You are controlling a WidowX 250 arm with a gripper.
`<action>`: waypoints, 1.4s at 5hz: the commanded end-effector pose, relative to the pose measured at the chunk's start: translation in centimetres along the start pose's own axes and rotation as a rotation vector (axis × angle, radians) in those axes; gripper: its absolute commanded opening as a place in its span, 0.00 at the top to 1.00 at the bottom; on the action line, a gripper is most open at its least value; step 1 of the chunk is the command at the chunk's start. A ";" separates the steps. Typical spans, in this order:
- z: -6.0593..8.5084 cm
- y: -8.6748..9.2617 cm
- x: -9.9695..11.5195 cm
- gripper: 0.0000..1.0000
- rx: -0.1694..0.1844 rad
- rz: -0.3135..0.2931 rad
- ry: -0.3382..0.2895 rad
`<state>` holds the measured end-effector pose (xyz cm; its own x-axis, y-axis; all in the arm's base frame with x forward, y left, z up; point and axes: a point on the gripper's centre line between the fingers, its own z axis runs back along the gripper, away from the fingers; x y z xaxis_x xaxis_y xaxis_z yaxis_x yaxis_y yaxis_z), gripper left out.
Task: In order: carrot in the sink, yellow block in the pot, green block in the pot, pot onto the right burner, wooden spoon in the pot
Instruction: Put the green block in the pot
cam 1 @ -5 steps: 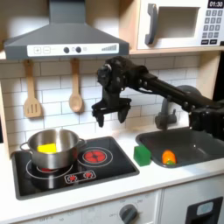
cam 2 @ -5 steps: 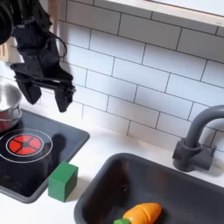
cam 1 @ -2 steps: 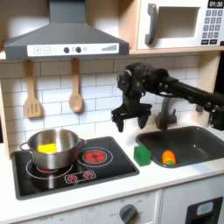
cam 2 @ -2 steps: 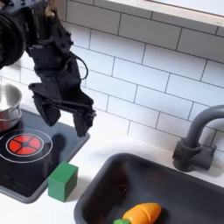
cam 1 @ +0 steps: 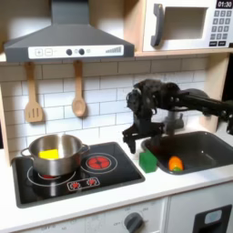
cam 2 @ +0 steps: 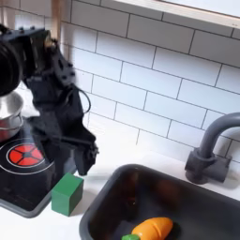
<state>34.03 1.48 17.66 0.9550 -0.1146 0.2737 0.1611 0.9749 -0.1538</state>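
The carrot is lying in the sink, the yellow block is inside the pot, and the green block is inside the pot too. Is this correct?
Not the green block: in both exterior views it sits on the counter between stove and sink, below the open gripper. The carrot is in the sink, and the first exterior view shows the yellow block in the pot.

The round stainless-steel pot gleams, polished and mirror-like. The light-brown wooden spoon looks matt. The dark grey rectangular sink has a smooth, dull finish; the white wall tiles are glossy.
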 end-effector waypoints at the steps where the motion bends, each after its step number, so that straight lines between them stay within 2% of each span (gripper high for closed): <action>1: -2.1 -0.6 -1.4 0.00 -0.027 -0.013 0.049; 2: -3.1 -1.1 -1.5 0.00 -0.024 -0.040 0.077; 3: -3.9 -0.8 -1.6 0.00 -0.021 -0.033 0.100; 4: -5.3 -0.2 -2.2 0.00 0.017 -0.027 0.148; 5: -4.2 -0.5 -1.3 1.00 0.045 -0.038 0.098; 6: -1.3 0.1 0.4 1.00 0.079 -0.032 0.025; 7: 0.7 1.4 1.8 1.00 0.096 0.001 -0.022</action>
<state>35.68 3.01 17.97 0.9545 -0.1052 0.2792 0.1290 0.9893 -0.0683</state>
